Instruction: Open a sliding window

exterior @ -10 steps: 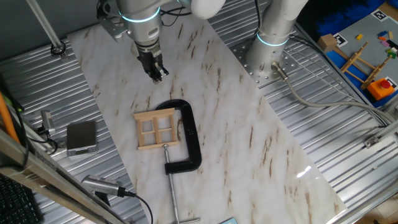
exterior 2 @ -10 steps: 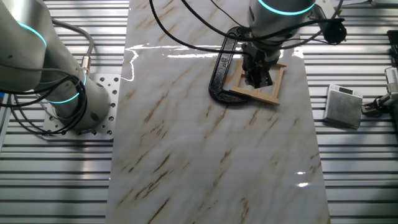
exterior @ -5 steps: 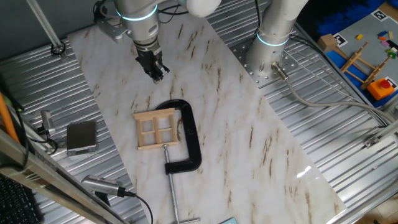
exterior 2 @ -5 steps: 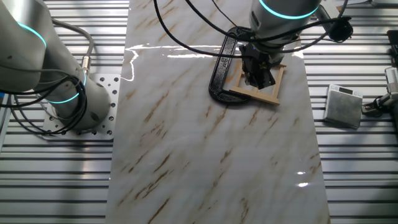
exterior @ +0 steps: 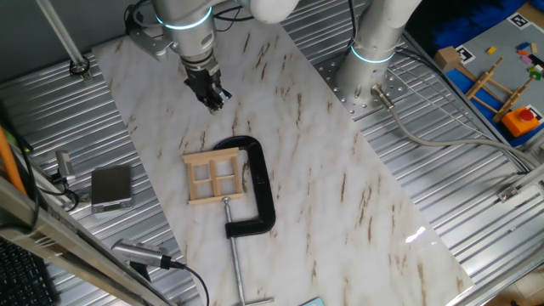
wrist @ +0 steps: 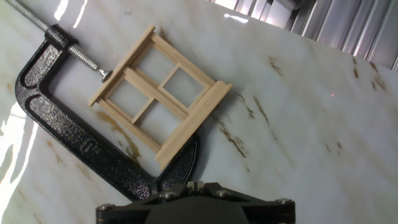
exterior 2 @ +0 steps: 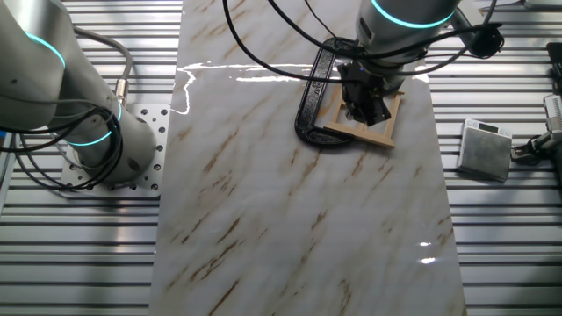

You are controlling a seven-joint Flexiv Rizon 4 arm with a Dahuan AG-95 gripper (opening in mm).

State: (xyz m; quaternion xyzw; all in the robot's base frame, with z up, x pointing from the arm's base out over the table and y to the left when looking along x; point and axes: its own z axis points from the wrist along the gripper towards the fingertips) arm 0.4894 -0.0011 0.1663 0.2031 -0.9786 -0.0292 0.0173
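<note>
Turning slightly in place near the sliding window [exterior: 214, 178], our tool [exterior: 214, 101] hovers with fingers together, empty; the C-clamp [exterior: 257, 193] pins the unopened window.

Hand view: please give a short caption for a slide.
Small wooden sliding window lying on the marble table, held in a black C-clamp.

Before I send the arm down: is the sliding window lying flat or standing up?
Flat. The sliding window lies face-up on the marble table, inside the black C-clamp.
</note>
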